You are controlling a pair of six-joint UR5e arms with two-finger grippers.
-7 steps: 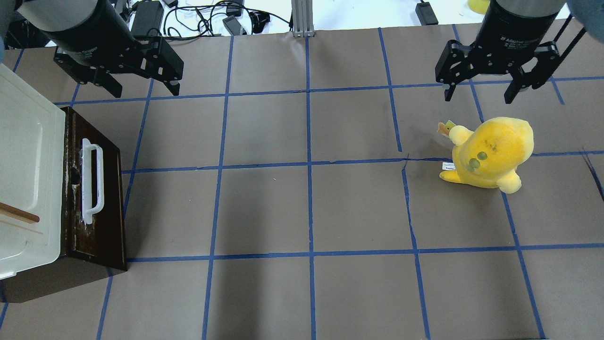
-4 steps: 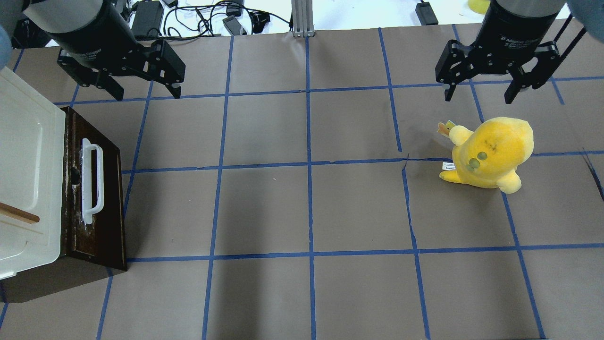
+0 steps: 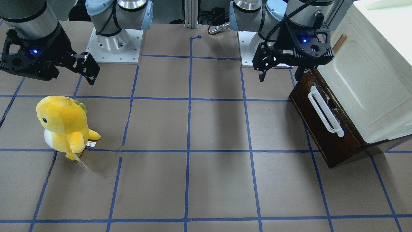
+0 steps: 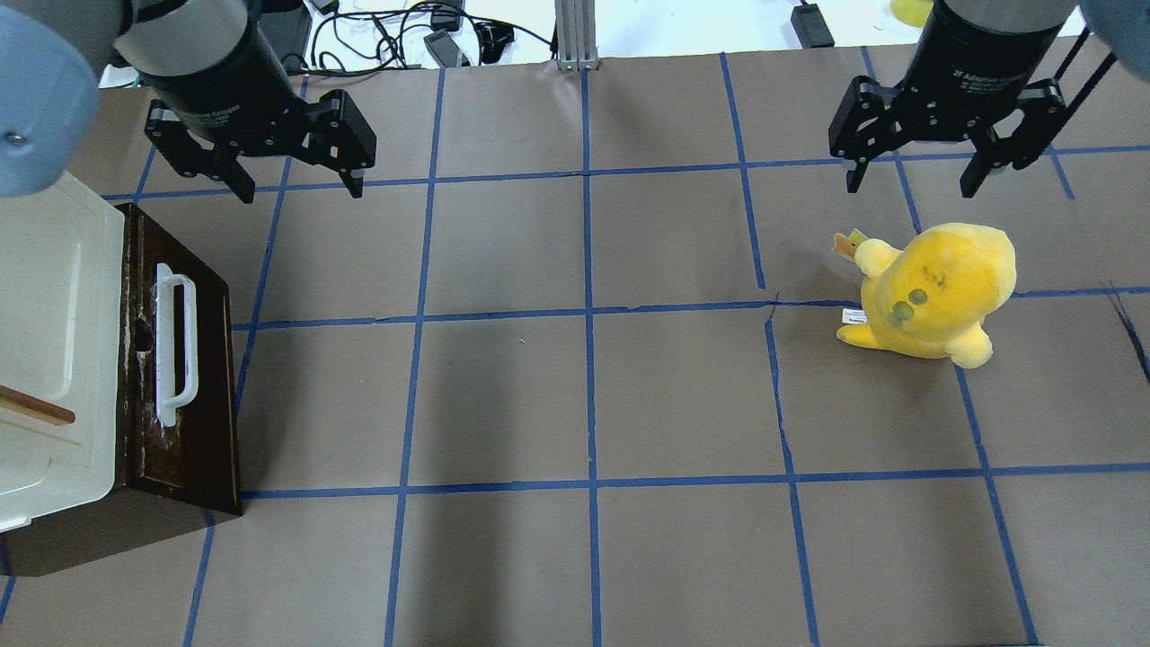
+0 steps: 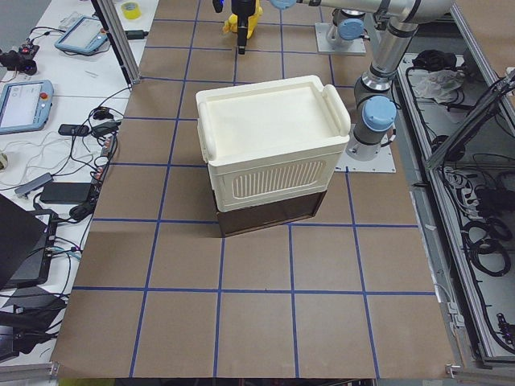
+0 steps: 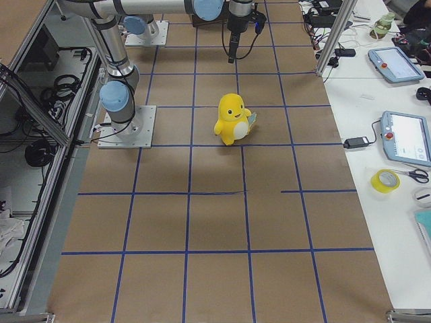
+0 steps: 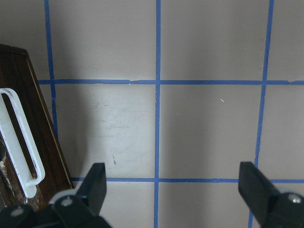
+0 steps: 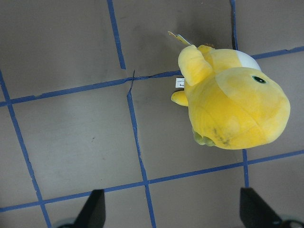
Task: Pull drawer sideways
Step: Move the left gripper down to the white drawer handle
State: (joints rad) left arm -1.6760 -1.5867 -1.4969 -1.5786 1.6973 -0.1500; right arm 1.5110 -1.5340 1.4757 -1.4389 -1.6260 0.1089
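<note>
The drawer [image 4: 205,395] is judged not yet pulled: its white handle [image 4: 173,346] is left untouched, and the left gripper [image 4: 301,190] is spread open just beyond its far end.

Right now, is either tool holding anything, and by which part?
Nothing is held. The left tool and right tool are both open and empty; the drawer handle is untouched.
</note>
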